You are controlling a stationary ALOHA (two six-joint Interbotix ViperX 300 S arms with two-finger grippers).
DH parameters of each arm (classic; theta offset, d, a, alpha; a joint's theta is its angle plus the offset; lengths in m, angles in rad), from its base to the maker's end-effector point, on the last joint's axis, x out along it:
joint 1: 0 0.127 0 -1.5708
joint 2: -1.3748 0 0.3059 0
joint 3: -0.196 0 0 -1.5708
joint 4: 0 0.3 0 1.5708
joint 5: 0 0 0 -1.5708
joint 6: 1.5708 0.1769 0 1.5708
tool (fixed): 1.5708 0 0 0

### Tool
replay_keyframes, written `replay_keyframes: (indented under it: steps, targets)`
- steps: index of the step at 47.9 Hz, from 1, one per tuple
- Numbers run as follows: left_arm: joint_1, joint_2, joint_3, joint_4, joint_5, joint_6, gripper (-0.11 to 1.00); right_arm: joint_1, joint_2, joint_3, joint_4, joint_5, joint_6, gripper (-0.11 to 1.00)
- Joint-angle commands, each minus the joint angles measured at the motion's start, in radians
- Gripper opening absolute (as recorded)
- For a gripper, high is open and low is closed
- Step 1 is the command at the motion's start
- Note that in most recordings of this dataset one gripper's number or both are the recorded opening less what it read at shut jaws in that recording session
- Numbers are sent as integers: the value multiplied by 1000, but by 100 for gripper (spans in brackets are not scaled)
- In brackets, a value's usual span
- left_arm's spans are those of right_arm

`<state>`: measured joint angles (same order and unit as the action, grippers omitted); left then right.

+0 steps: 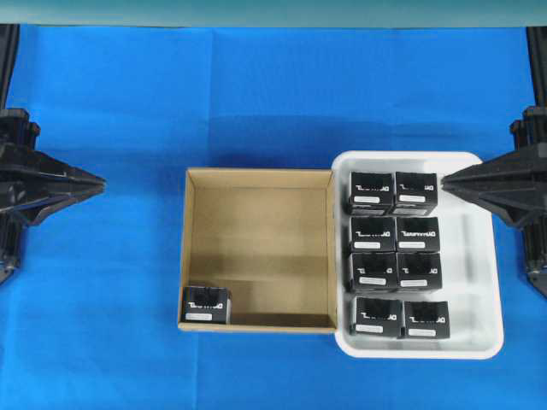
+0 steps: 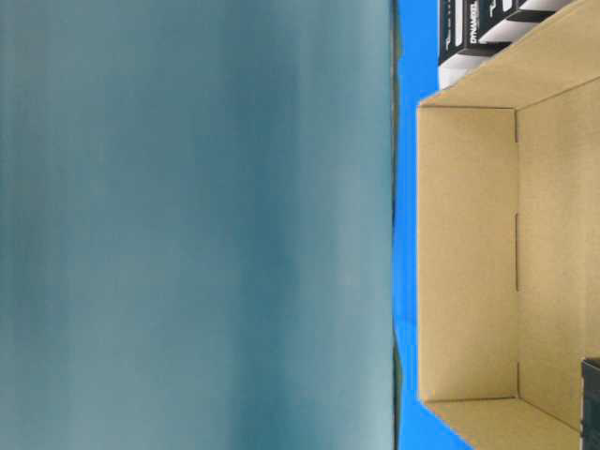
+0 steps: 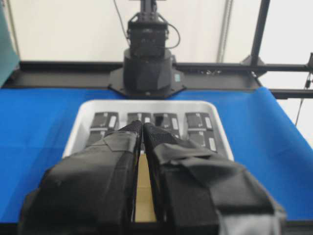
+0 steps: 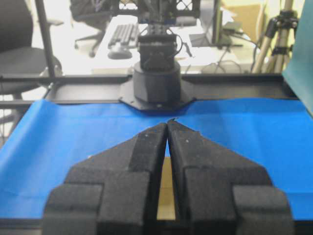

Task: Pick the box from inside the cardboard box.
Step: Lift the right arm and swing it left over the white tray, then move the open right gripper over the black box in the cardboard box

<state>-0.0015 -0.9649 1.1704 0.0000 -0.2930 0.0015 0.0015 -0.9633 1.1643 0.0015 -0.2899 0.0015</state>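
The brown cardboard box (image 1: 259, 178) lies mid-table, open on top. One small black box (image 1: 206, 304) with white lettering sits in its near left corner; only its edge shows in the table-level view (image 2: 592, 403). My left gripper (image 1: 101, 181) is shut and empty, hovering left of the cardboard box; its tips meet in the left wrist view (image 3: 143, 125). My right gripper (image 1: 446, 180) is shut and empty at the white tray's far right side; its tips meet in the right wrist view (image 4: 167, 124).
A white plastic tray (image 1: 485, 282) stands against the cardboard box's right side and holds several identical black cartons (image 1: 395, 233). It also shows in the left wrist view (image 3: 84, 112). Blue cloth (image 1: 102, 325) covers the table. The opposite arm bases stand at the sides.
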Motion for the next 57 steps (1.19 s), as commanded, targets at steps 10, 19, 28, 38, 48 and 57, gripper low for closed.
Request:
replay_keyframes:
  steps: [10,19,28,38,48,57]
  targets:
    - [20,12,-89,15,256,-12,-3,3,49,-72,51,287,26,5]
    - [-5,18,-137,15,377,-8,-4,5,147,-189,52,537,78,4]
    - [-17,23,-150,17,394,0,-4,28,327,-330,55,703,152,4]
    - [-28,31,-167,17,420,-3,-4,41,569,-541,55,868,181,4]
    - [-28,31,-195,17,528,-2,-4,41,796,-787,55,1066,186,4]
    - [-28,23,-196,15,571,-5,-4,43,980,-1006,57,1270,178,4]
